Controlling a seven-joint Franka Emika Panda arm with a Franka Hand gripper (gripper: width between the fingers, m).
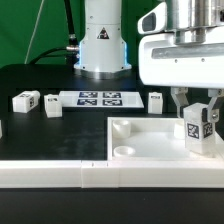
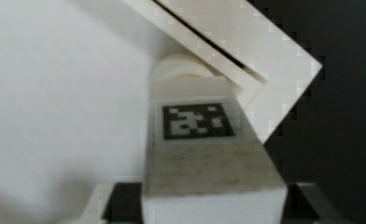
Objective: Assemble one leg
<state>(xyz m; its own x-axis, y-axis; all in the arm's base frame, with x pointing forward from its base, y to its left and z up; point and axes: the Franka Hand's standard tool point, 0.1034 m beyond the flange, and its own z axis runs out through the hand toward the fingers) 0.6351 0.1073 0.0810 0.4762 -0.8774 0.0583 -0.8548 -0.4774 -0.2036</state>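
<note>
The gripper (image 1: 197,108) clamps a leg (image 1: 197,130) upright, its tag facing the camera. The leg hangs directly beneath the gripper, over the white tray piece (image 1: 140,135). Near the gripper, toward the exterior view's left, stands another leg (image 1: 156,101). Farther that way lie the marker board (image 1: 98,98), a third leg (image 1: 52,105) and a fourth leg (image 1: 25,101).
</note>
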